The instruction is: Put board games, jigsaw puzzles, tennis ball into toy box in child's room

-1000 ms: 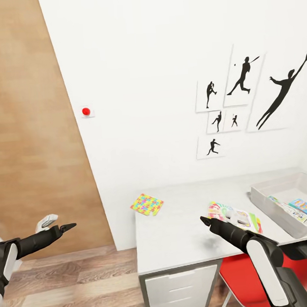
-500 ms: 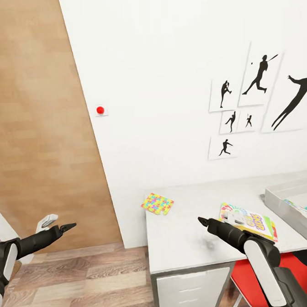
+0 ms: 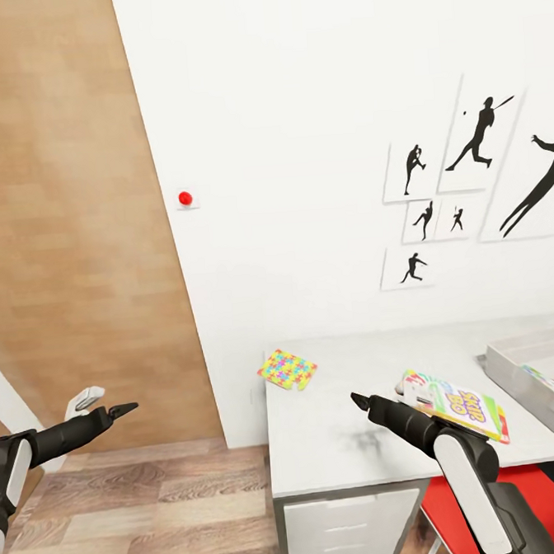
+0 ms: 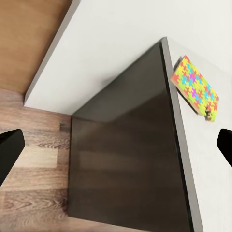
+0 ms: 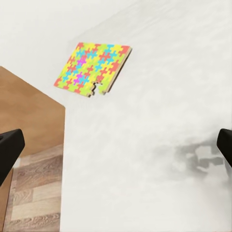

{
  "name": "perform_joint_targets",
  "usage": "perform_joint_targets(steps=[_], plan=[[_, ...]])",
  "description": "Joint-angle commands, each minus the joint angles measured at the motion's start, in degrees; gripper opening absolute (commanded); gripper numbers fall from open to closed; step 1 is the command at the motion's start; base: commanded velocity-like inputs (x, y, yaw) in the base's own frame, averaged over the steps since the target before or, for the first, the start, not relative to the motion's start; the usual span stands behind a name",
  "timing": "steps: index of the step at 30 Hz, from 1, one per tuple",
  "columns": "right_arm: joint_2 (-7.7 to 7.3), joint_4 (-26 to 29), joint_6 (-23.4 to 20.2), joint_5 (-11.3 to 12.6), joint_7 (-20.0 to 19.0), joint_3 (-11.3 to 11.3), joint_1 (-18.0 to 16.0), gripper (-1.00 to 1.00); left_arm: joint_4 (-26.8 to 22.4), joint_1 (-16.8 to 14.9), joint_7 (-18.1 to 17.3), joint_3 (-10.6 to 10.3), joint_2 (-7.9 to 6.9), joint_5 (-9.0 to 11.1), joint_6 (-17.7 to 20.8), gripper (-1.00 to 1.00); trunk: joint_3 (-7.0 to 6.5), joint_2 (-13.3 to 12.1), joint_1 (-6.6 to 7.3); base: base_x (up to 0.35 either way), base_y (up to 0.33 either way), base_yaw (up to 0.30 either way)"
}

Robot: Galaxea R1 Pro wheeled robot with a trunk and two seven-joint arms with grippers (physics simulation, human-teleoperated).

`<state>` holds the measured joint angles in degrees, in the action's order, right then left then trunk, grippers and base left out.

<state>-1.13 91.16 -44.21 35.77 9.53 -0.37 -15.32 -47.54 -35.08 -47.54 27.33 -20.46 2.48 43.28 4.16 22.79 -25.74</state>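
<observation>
One jigsaw puzzle [image 3: 287, 369], six silhouette pictures [image 3: 422, 217]

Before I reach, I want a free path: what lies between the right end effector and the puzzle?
Nothing: bare table separates the right end effector from the puzzle, as the head and right wrist views show.

Child's room: baseball silhouette pictures [image 3: 469, 181], jigsaw puzzle [image 3: 287, 369] on table [image 3: 338, 438].
</observation>
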Motion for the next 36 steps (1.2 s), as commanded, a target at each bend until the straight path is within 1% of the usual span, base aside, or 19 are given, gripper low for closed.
perform_joint_targets(steps=[1,14,28,36], plan=[[-0.01,0.1,-0.2,0.6,0.5,0.0,-0.1,1.0,0.0,-0.1,-0.1,0.1,0.02,0.2,0.5,1.0,0.13,0.1,-0.04,0.081,-0.001,0.0],[-0.01,0.1,-0.2,0.6,0.5,0.0,-0.1,1.0,0.0,-0.1,-0.1,0.1,-0.01,0.3,0.5,1.0,0.13,0.1,-0.04,0.136,0.0,0.012],[-0.01,0.1,-0.2,0.6,0.6,0.4,-0.1,1.0,0.0,0.0,-0.1,0.1,0.04,0.3,0.5,1.0,0.13,0.1,-0.04,0.169,-0.009,0.249],[-0.01,0.1,-0.2,0.6,0.5,0.4,-0.1,1.0,0.0,-0.1,-0.1,0.1,0.01,0.3,0.5,1.0,0.13,0.1,-0.04,0.172,-0.099,0.068]])
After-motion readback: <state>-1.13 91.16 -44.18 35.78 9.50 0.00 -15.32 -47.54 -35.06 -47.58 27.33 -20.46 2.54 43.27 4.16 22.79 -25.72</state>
